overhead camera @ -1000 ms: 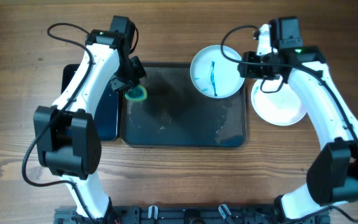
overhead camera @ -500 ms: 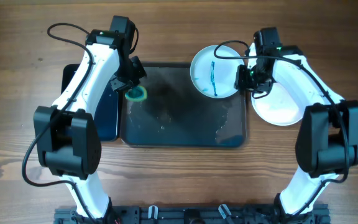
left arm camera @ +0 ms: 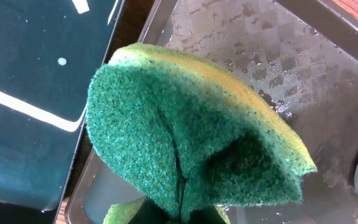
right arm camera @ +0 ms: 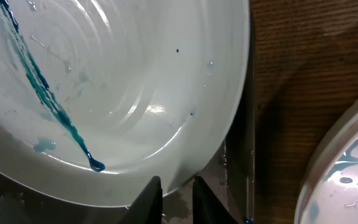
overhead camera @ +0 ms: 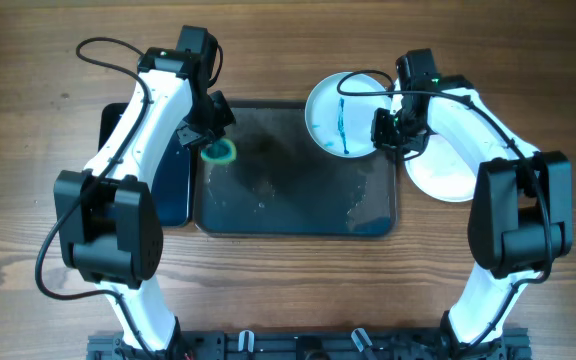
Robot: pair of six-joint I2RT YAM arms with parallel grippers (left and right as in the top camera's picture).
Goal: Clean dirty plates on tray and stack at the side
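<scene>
**Smeared plate on the tray's far right corner**

The tray [overhead camera: 288,200] lies with its long axis left-right on the bench [overhead camera: 28,120]. The smeared plate [overhead camera: 328,110] overhangs its far right corner, teal streak running front to back. A second plate [overhead camera: 448,175] sits beside the tray. My left hand [overhead camera: 208,135] clamps a folded green sponge [left arm camera: 185,137]. My right hand [right arm camera: 174,190] straddles the smeared plate's rim, and I cannot tell whether it grips.

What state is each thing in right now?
Sponge: folded, pinched in the shut left end effector.
Dirty plate: smeared blue-teal, unwiped, at the tray's corner.
Other plate: on the table beside the tray, faint bluish traces.
Tray: wet.
Right end effector: jaws narrow around the dirty plate's rim; grip unclear.
</scene>
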